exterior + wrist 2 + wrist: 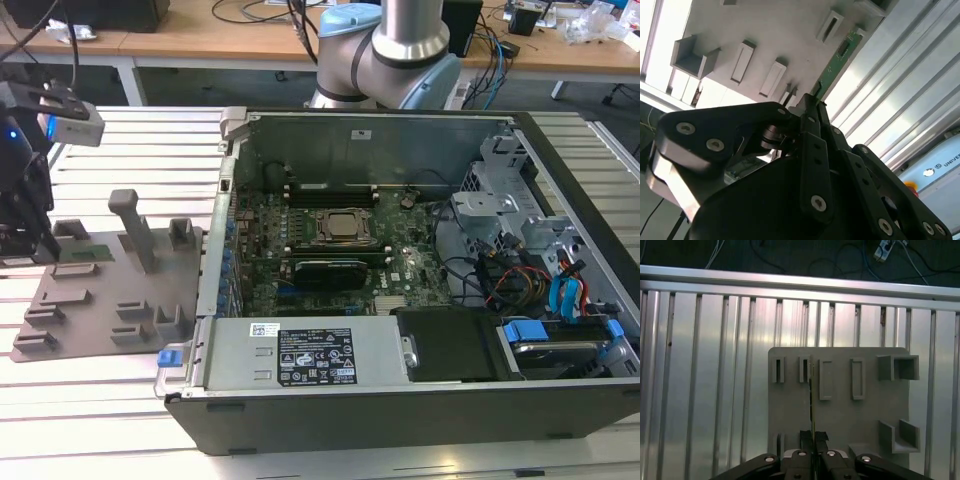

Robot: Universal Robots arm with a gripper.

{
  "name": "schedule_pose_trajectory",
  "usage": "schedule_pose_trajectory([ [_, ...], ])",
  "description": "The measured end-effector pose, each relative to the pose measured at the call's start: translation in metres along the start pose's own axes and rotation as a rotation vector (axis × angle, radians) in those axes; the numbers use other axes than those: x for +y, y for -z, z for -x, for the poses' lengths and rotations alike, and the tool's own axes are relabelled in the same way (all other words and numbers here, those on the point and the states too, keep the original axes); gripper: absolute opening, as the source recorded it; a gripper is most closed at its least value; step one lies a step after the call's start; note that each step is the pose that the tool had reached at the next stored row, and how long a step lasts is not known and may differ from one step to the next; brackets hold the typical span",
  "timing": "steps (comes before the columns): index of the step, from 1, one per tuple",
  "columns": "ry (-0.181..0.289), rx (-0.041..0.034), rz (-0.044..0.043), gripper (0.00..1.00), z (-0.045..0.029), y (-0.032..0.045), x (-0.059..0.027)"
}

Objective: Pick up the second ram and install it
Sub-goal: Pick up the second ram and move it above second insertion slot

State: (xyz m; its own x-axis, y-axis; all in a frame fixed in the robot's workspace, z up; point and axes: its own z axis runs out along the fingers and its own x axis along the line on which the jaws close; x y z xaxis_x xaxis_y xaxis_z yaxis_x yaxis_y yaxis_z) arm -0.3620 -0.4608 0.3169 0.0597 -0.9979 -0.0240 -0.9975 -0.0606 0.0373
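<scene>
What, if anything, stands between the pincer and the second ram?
Nothing visible. In the second wrist view the pincer is closed on the second ram, at the edge of the grey holder tray.

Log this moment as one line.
end effector: shut on second ram | location: over grey holder tray | ram: on edge at tray | install: not done

Arm [385, 45]: dark wrist [20, 190] hangs at the exterior view's left edge, directed downward; tool [813, 436], seen from behind in both wrist views, has black linkage bars converging on two slim fingers [810, 115]; the fingers are pressed together with no visible gap, clamped on the thin edge of the second ram [839, 59], which extends straight ahead of the fingertips.
</scene>
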Motion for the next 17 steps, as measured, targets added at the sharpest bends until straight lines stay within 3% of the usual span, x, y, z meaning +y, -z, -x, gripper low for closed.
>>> schedule_pose_trajectory([
  [3,0.000,-0.0001,0.0000,0.14,0.0002,0.0088,0.0003],
  [7,0.000,-0.0005,0.0002,0.14,0.0008,0.0316,0.0012],
  [8,0.000,-0.0041,0.0000,0.14,0.0009,0.0375,0.0014],
  [17,0.000,-0.0053,0.0002,0.14,0.0019,0.0777,0.0028],
])
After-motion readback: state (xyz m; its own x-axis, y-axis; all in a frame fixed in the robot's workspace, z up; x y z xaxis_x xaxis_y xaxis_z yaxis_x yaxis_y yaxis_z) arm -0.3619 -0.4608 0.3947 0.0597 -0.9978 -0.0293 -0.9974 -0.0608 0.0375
